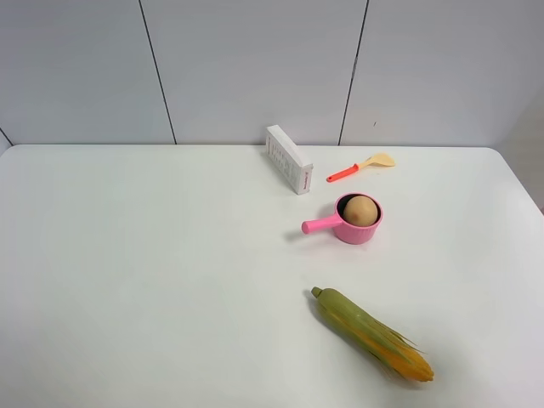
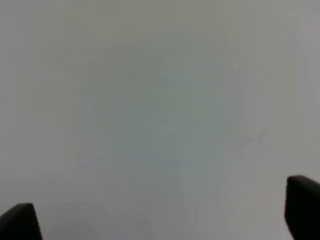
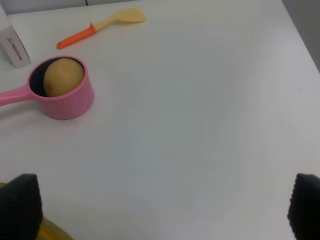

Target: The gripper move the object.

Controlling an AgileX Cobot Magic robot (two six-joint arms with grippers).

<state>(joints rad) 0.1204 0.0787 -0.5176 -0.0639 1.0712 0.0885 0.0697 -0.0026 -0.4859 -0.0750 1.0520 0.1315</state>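
Note:
The object, a tan egg-shaped item, lies inside a pink pot right of the table's middle. In the right wrist view the object sits in the pot, well away from my right gripper. That gripper is open and empty; only its black fingertips show at the frame's corners. My left gripper is open and empty over bare white table, its fingertips set wide apart. Neither arm shows in the exterior high view.
A green-yellow corn cob lies near the front right; a yellow sliver of it shows by my right gripper. A white box and an orange-handled spatula lie behind the pot near the wall.

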